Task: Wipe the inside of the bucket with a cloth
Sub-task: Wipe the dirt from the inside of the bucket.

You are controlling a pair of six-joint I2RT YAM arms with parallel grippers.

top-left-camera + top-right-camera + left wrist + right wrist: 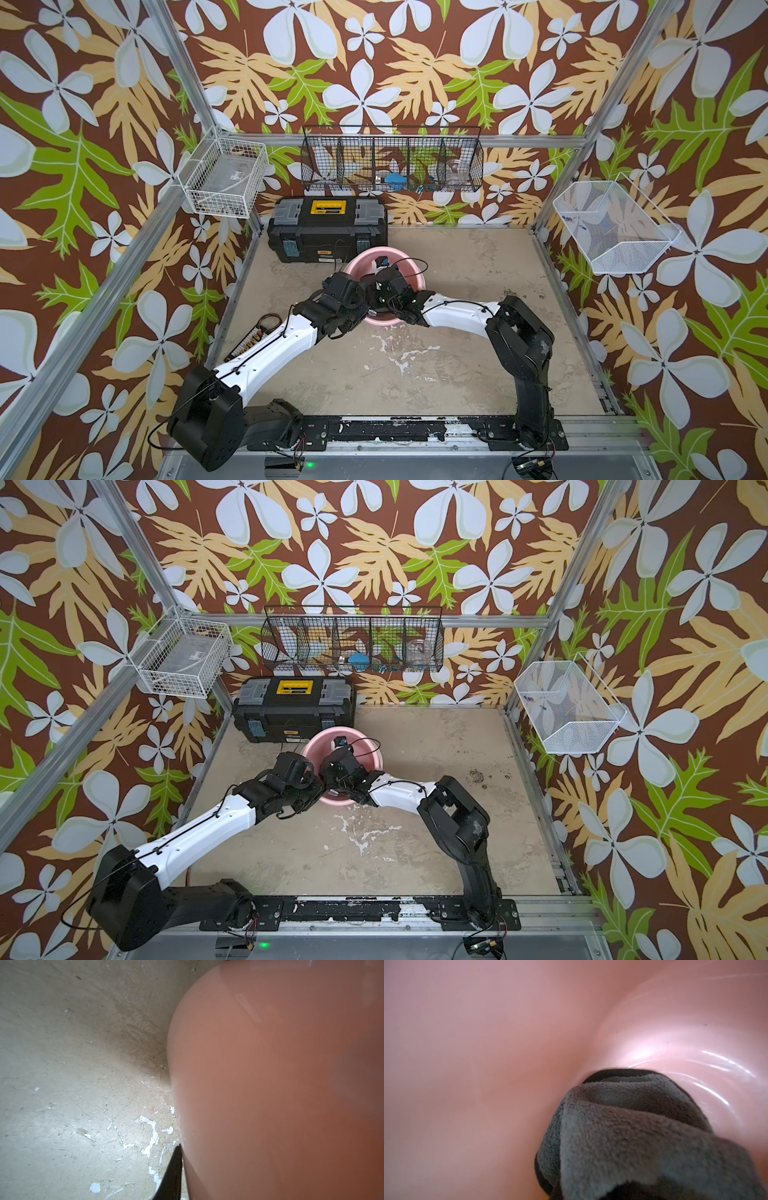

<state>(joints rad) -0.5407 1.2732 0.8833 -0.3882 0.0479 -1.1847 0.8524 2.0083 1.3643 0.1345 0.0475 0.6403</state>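
A scuffed beige counter (457, 340) fills my view, with flowered panels (415, 62) around it. My left arm (266, 353) and right arm (457, 311) reach in from the near edge and meet over the bucket.

A black toolbox (328, 232) with a yellow handle sits at the far left. Just in front of it, near the counter's middle, the pink bucket (361, 266) stands upright; both top views show it (320, 748). I cannot tell whether the two touch.

The right arm dips inside the bucket. There the grey cloth (623, 1136) is bunched against the shiny pink inner wall. The right claw is buried under the cloth, closed tight on it.

The left claw (180, 1157) pinches the bucket's wall. One black finger (173, 1174) lies against the outside, and the other is hidden behind the wall.
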